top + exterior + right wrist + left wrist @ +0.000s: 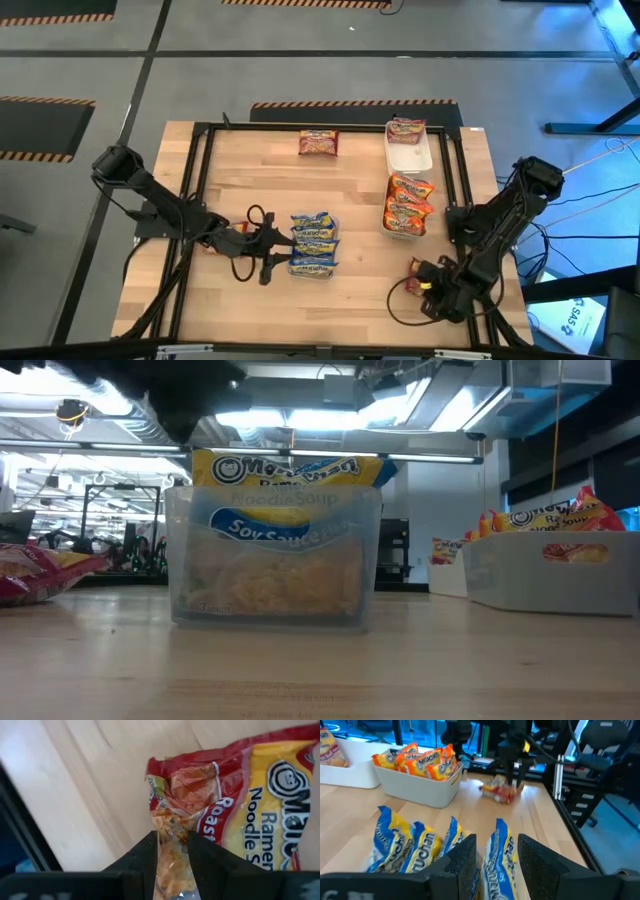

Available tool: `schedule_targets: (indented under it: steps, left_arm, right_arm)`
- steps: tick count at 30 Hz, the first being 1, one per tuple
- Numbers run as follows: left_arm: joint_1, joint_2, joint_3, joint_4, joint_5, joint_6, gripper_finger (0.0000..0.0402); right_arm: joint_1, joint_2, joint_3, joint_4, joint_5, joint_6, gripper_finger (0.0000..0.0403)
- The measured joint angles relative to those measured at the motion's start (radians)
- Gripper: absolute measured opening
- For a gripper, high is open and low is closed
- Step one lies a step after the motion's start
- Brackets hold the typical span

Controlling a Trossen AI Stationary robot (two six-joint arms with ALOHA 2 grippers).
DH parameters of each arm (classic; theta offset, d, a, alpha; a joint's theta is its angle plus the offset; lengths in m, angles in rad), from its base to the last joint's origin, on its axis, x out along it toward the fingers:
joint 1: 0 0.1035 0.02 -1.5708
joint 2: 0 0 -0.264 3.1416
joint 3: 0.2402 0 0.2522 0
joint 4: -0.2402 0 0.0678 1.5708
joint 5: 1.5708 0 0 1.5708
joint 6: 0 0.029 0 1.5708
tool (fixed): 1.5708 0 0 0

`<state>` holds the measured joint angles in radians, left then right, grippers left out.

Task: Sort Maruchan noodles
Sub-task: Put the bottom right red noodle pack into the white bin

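Clamping the sealed end of a red Maruchan packet (210, 820), the right gripper (425, 283) works at the table's near right corner, its two fingers (137, 862) closed on the wrapper's edge while the packet is held up off the wood. Beside the near middle, the left gripper (272, 250) hovers part open above one blue-and-yellow soy sauce packet (497, 857) standing on edge in the clear plastic container (272, 555), the other blue packets (312, 228) crowded against it on the far side. Farther back on the right, a white tray (405, 225) holds upright orange-and-yellow packets (409, 197), and just behind it a second white tray (410, 155) carries one packet (405, 127) at its far end. Alone near the far edge lies a dark red packet (318, 143). Black frame rails (195, 185) border the tabletop (250, 180).
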<state>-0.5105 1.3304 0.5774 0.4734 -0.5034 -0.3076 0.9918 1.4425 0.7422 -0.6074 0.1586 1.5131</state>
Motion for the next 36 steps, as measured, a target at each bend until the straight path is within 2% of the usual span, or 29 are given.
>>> schedule_targets:
  steps: [3, 8, 12, 16, 22, 26, 30, 33, 36]
  left_arm:
    - [0.010, 0.041, 0.000, 0.045, 0.002, 0.006, 0.0137]
    - [0.021, 0.115, 0.048, 0.059, 0.020, -0.005, 0.0137]
    - [0.010, 0.188, 0.169, 0.015, 0.027, 0.027, 0.0137]
    - [0.021, 0.270, 0.310, -0.095, 0.040, 0.055, 0.0137]
    - [0.064, 0.371, 0.478, -0.209, 0.106, 0.064, 0.0144]
    - [0.104, 0.425, 0.572, -0.228, 0.193, 0.051, 0.0174]
    - [0.128, 0.505, 0.681, -0.279, 0.256, 0.047, 0.0224]
    - [0.142, 0.585, 0.797, -0.369, 0.278, 0.029, 0.0255]
    - [0.168, 0.681, 0.906, -0.460, 0.312, -0.007, 0.0270]
  right_arm:
    - [-0.060, 0.005, -0.003, 0.082, 0.051, -0.118, 0.0110]
    - [-0.153, 0.028, -0.004, 0.162, 0.059, -0.301, 0.0110]
    - [-0.212, 0.078, 0.000, 0.262, 0.070, -0.453, 0.0110]
    - [-0.266, 0.091, -0.003, 0.398, 0.059, -0.591, 0.0110]
    - [-0.245, 0.040, 0.082, 0.390, 0.131, -0.725, 0.0110]
    - [-0.172, 0.018, 0.092, 0.360, 0.234, -0.708, 0.0110]
    - [-0.074, 0.028, 0.089, 0.259, 0.347, -0.580, 0.0110]
    - [-0.023, 0.058, 0.069, 0.240, 0.376, -0.499, 0.0110]
    - [-0.015, 0.094, 0.055, 0.239, 0.387, -0.460, 0.0110]
